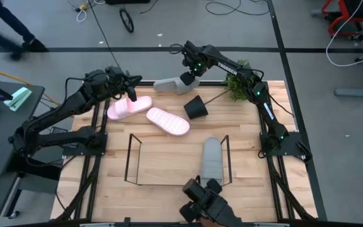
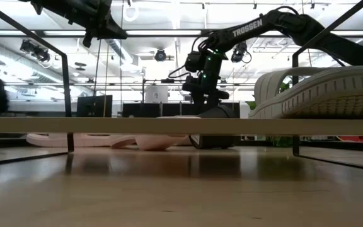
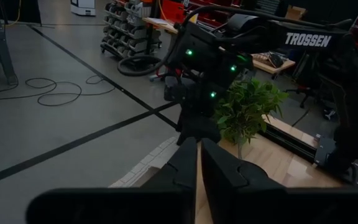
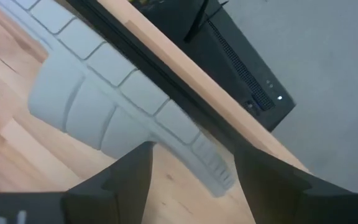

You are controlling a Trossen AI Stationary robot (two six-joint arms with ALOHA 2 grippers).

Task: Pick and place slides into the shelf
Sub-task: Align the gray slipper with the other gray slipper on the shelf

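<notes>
A black plant pot (image 1: 196, 108) lies tipped at upper centre of the wooden table (image 1: 162, 157); a green plant (image 1: 238, 85) sprawls toward upper right, cables (image 1: 225, 7) beyond.

Both arms are dark, nearly black, built of chunky jointed segments with black cables looped along them. The right arm (image 1: 244, 75), in the upper right of the overhead picture, carries the white word TROSSEN on its upper link, and small green lights glow at its joints and wrist. The left arm (image 1: 62, 113), at the left of the frame, has the same matte black casing. The left gripper (image 3: 199, 163) has slim, tapered black fingers; the right gripper (image 4: 191, 180) has broad, flat, dark grey fingers.
</notes>
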